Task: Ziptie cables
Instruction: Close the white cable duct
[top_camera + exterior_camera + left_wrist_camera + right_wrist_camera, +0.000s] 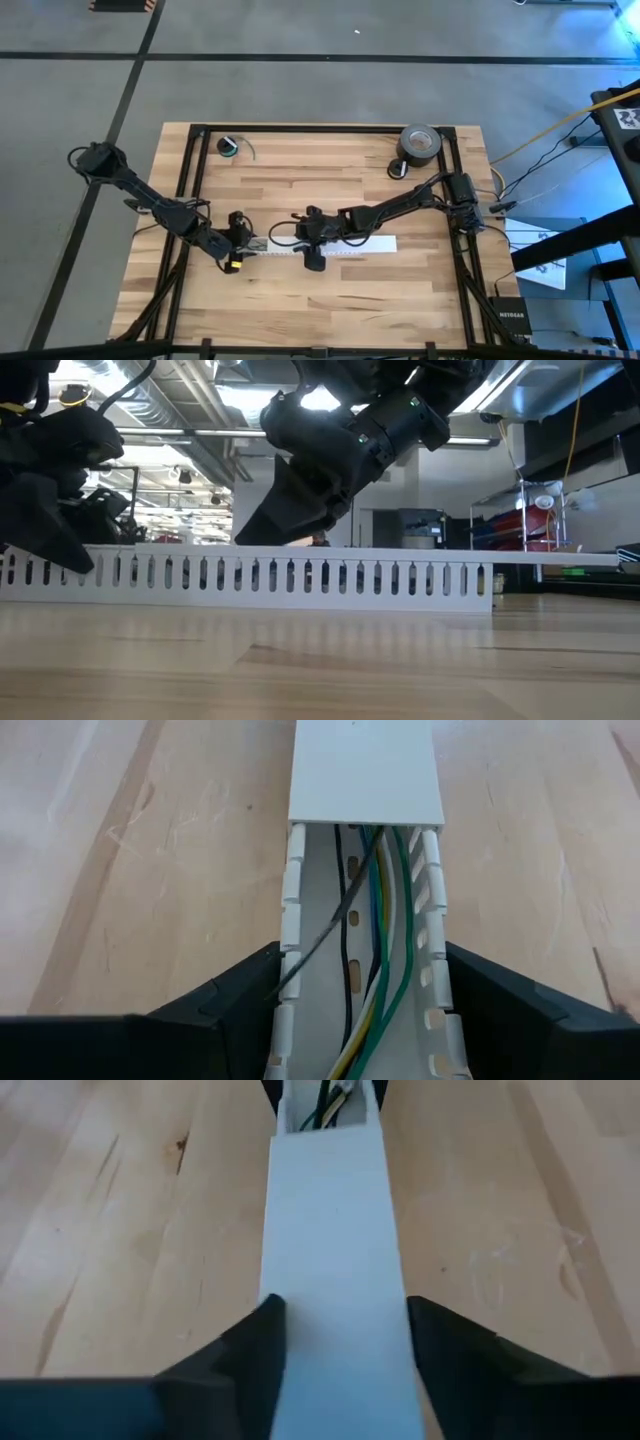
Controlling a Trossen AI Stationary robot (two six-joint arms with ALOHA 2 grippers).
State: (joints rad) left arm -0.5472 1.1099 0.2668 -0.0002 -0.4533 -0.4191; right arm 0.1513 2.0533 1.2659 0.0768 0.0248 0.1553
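A long white slotted duct lies flat on the wooden table, with a plain white cover over most of it. The cables, thin grey, green, yellow and black wires, run inside the uncovered left stretch and under the cover. My left gripper straddles that uncovered end. My right gripper is shut across the cover near the duct's middle. Both grippers also show in the high view, the left gripper and the right gripper. A thin black ziptie tail sticks up from the cables in the uncovered stretch. My left gripper has the duct's two slotted side walls between its fingers, one finger outside each wall, near the duct's left end. It comes slanting down from the table's left, pointing along the duct. The duct rests on the table. My right gripper pinches the cover by its two long edges, one finger on each side. It comes slanting down from the table's right and points along the duct toward the left gripper. The cover sits on the duct, which lies on the table.
A grey tape roll stands at the far right and a small round coil with a green wire at the far left. Black frame rails run along the table's edges. Bare wood lies near and far of the duct.
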